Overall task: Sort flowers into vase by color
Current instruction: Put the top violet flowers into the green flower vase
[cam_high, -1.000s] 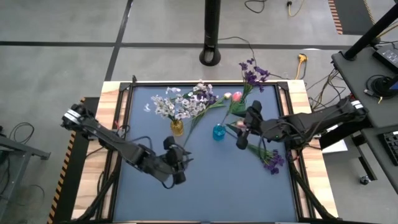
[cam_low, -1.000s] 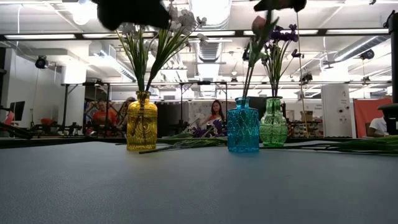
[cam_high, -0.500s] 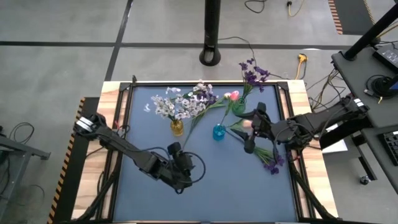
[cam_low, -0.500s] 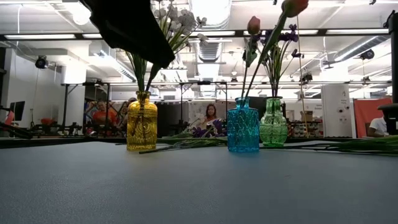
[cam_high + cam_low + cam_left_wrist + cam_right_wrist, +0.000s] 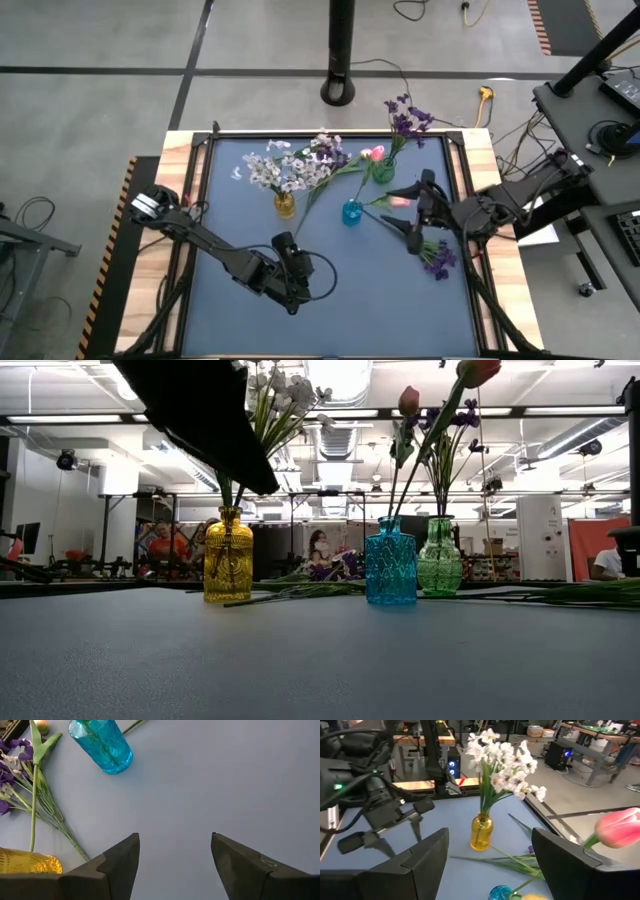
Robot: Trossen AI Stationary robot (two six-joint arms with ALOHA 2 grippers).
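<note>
Since a second ago, the left gripper (image 5: 293,290) has drifted toward the near middle of the counter (image 5: 340,300) and its jaws have spread; they now stand released over bare mat, holding nothing. The right gripper (image 5: 415,238) has backed away from the blue vase (image 5: 351,212) toward the right side, leaving a pink tulip (image 5: 478,370) leaning in that vase beside a second bud; its jaws are likewise released and empty.

The flowers should handle as light, springy things: thin plastic stems that bend rather than break, and blossoms that would crush or shed if pinched. The stem is the place to grip, probably near mid-length, so that the head does not droop and the cut end can be steered into a narrow vase neck.

The white sprays (image 5: 290,168) stand bunched in the yellow vase (image 5: 285,206). Dark purple blossoms (image 5: 408,120) rise from the green vase (image 5: 383,170) at the far edge. One purple spray (image 5: 438,257) lies flat on the counter just beside the right gripper, and a few loose green stems (image 5: 47,810) lie between the yellow and blue vases.
</note>
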